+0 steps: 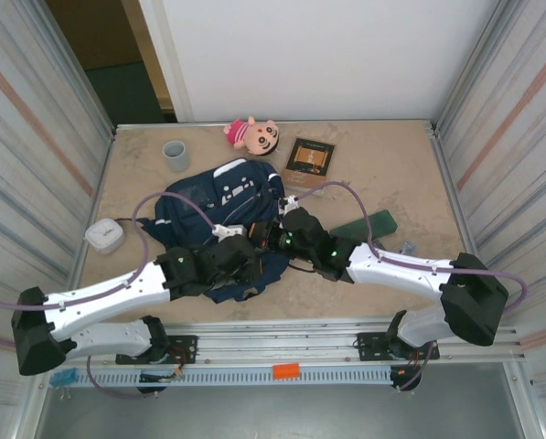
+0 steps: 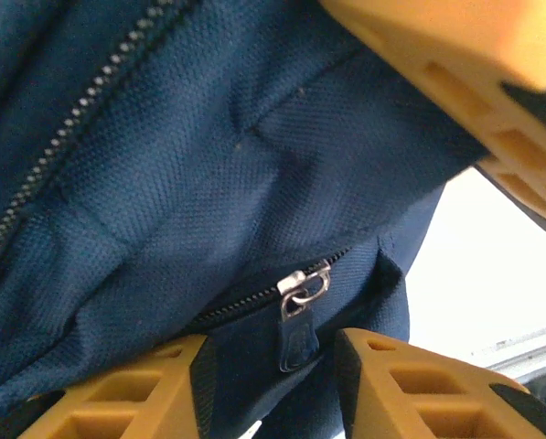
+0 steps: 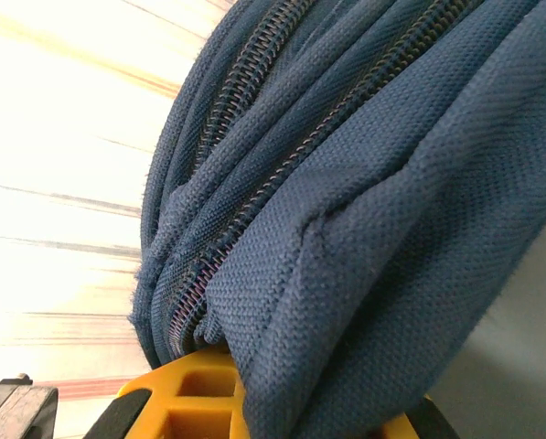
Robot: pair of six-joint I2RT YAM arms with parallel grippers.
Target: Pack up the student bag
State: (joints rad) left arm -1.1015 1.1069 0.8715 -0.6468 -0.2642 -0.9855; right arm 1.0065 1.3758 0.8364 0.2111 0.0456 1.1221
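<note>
Left fingers (image 2: 419,393) are open around the zipper pull; right fingers (image 3: 190,402) clench student bag (image 1: 222,197) fabric lying between them.

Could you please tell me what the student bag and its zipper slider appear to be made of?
The student bag looks like woven synthetic fabric, matte navy: a coarse grid weave shows close up. Its zipper slider seems bright metal, judging by its silvery shine.
</note>
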